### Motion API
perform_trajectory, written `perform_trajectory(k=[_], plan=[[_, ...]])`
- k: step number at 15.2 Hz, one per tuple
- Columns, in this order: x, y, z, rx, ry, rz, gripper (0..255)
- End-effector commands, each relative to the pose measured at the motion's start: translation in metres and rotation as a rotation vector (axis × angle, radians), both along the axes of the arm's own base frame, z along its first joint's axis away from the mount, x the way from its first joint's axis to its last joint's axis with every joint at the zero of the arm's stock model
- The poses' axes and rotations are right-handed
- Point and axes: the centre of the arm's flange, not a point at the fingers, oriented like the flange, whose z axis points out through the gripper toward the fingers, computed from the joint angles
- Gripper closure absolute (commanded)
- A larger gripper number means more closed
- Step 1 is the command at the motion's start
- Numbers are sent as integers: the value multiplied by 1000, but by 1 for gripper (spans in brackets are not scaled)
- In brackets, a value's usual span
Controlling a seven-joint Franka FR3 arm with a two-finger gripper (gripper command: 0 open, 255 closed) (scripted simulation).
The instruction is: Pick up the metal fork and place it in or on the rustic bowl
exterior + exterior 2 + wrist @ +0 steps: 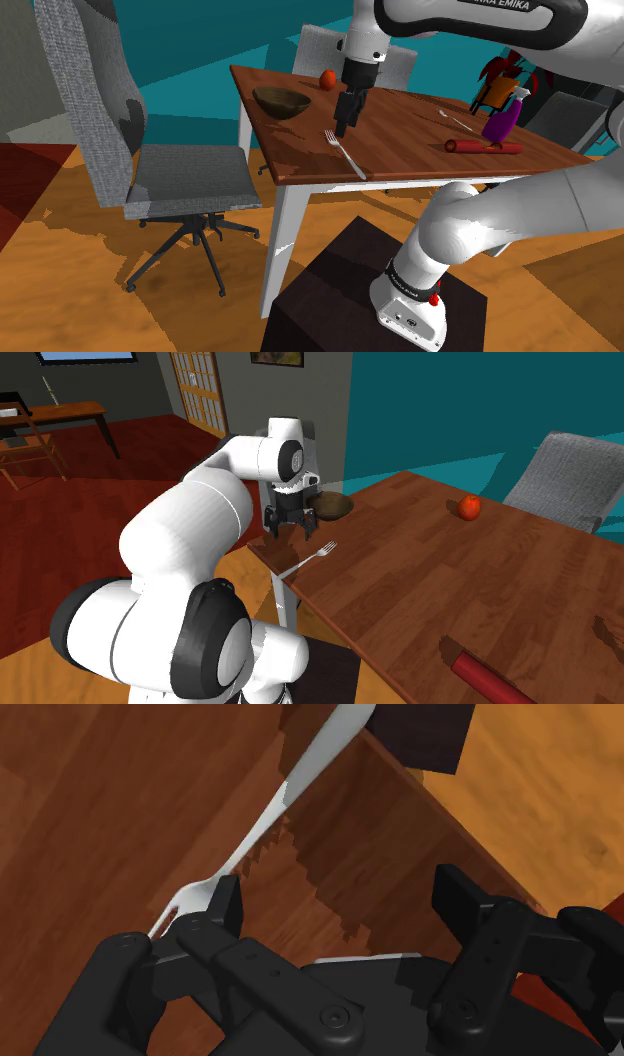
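Observation:
A silver fork [345,152] lies on the brown wooden table [415,105] near its front edge, tines pointing toward the dark brown bowl [280,101]. My black gripper [347,115] hangs open just above the tine end, holding nothing. In the wrist view the fork [270,814] runs away from the hand, its tines beside one of the fingers [225,899], and the gripper [340,899] has its fingers wide apart. The second exterior view has the gripper [290,527] between the bowl [330,506] and the fork [310,559].
An orange fruit [327,79] sits behind the bowl. A red cylinder [483,147], a purple spray bottle [503,120] and a second small utensil [457,121] lie toward the shoulder view's right. A grey office chair [150,150] stands left of the table.

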Motion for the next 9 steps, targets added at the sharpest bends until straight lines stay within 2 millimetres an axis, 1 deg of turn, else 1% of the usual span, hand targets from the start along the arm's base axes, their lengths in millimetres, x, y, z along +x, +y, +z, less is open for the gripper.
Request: perform_trajectory(k=[1, 5, 8, 9], plan=[[0, 0, 0, 0, 0, 0, 0], [21, -38, -20, 2, -78, -394, 0], [28, -71, -35, 4, -137, -689, 0], [28, -78, -38, 4, -150, -758, 0]])
